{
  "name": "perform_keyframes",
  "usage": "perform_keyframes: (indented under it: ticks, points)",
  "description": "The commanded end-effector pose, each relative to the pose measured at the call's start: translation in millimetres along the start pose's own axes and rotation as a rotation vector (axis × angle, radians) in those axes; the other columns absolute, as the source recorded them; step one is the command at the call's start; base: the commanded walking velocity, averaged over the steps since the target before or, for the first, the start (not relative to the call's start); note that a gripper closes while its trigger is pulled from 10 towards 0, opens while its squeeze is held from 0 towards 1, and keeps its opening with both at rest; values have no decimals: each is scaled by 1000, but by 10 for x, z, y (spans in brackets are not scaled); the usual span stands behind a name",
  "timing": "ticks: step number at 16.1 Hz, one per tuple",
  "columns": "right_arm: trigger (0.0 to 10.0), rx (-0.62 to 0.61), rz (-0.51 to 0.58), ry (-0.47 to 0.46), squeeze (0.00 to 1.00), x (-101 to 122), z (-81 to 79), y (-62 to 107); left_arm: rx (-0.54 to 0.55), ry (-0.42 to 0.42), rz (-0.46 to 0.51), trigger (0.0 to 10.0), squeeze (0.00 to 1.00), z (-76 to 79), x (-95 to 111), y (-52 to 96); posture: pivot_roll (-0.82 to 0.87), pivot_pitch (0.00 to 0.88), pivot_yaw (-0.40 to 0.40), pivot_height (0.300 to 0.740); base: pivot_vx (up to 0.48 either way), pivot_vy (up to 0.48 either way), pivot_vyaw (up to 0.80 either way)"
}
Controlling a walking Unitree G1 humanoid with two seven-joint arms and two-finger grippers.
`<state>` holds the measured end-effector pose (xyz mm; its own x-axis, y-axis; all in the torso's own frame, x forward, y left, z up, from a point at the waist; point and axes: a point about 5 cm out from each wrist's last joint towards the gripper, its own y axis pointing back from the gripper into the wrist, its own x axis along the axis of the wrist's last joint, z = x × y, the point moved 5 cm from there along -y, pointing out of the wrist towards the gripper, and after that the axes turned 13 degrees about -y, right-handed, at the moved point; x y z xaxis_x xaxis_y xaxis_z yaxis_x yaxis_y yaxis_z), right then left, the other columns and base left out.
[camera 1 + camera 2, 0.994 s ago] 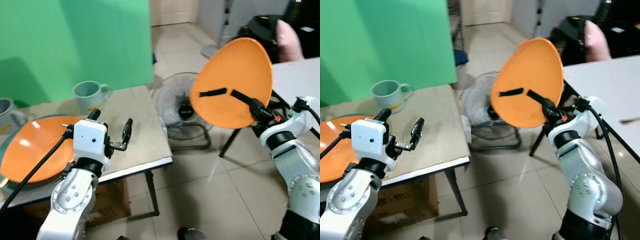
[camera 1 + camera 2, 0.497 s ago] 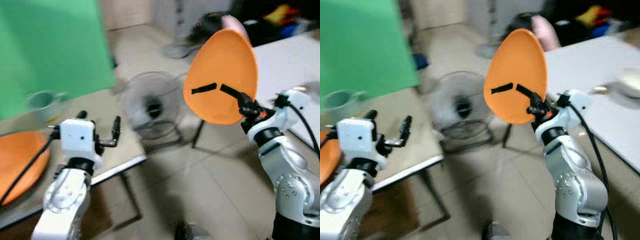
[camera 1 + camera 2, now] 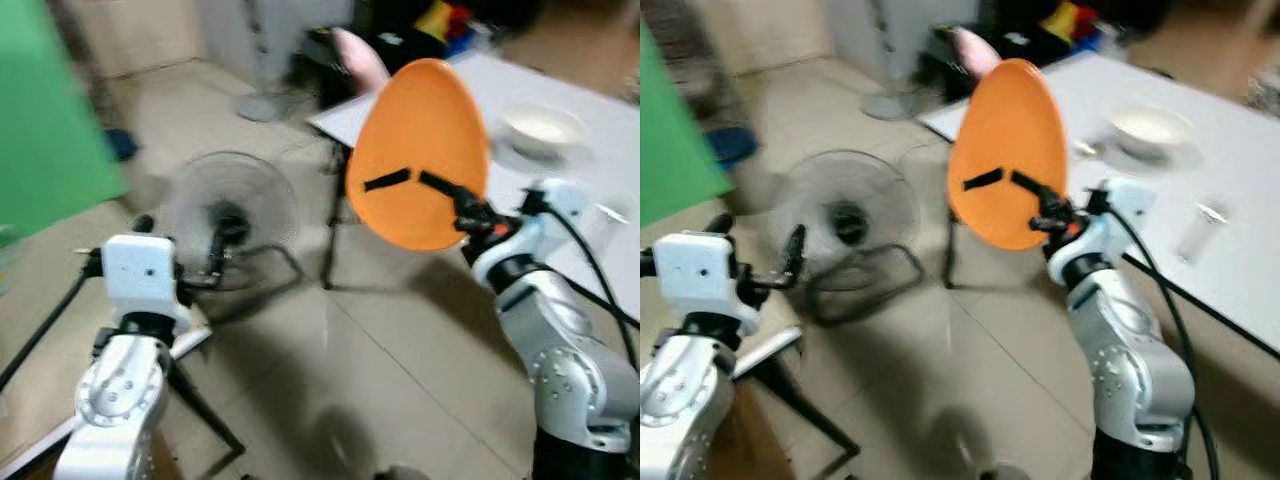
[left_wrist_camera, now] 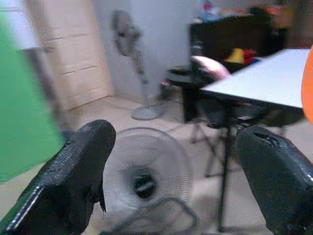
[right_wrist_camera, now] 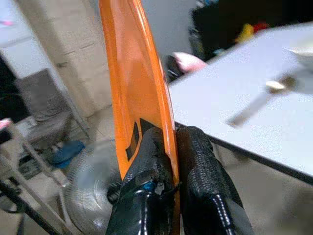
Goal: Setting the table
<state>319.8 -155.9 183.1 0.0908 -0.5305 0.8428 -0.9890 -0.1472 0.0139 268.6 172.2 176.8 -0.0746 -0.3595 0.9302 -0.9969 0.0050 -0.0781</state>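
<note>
A: Largest first. What is the robot facing?

B: The long white rectangular desk [image 3: 1200, 150] is lying ahead and to the robot's right, with tiled floor [image 3: 400, 350] between. The views are blurring, so fine detail is uncertain.

A: Next in size?

B: The round orange plastic plate [image 3: 418, 152]. The right pincer [image 3: 440, 190] is holding it up on edge, nearly vertical, its long axis running up and down. In the right wrist view the two black fingers [image 5: 198, 161] are clamped on the plate's rim [image 5: 142, 98], one on each face.

A: Which way is the desk lying from that plate?

B: Beyond it and to the right. My judgement: the plate has to tip flat and travel over the near desk edge. The right arm is the nearer one, and already carrying.

A: Anything in the way?

B: A round wire floor fan [image 3: 228, 215] is standing on the floor to the left of the plate, apart from the likely path. A dark chair with a pink cushion [image 3: 970, 50] is sitting at the desk's far end. On the desk, a shallow white bowl [image 3: 1150, 127] and a small pale item [image 3: 1210, 212], too blurred to name, are taking up space, so the plate wants a bare patch nearer the robot.

A: The other arm?

B: The left pincer [image 4: 176, 186] is idling with fingers wide apart, holding nothing and pointing toward the fan.
</note>
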Motion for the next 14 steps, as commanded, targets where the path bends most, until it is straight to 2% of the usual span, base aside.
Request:
perform_keyframes:
  ticks: [1, 2, 7, 11, 14]
  points:
    - [10000, 18, 46, -8, 0, 118, -59, 16, -18, 2, 8, 10000, 0, 20, 25, -3, -93, 0, 16, 740, 244, 0, -800]
    - [10000, 24, 15, -47, 0, 67, -72, 3, -21, -1, 9, 10000, 0, 12, 23, -11, -96, 0, 17, 740, 277, 0, -800]
    - [10000, 48, -88, -179, 0, -104, -90, -31, -33, -3, 12, 10000, 0, -9, 25, -26, -95, 0, 17, 740, 316, 0, 0]
    - [10000, 52, -143, -226, 0, -161, -96, -50, -41, -3, 12, 10000, 0, -22, 16, -28, -94, 0, 15, 740, 323, 0, 0]
    - [10000, 40, -174, -246, 0, -212, -69, -28, -61, -8, 14, 10000, 0, 2, 15, -23, -94, 0, 14, 740, 326, 0, -788]
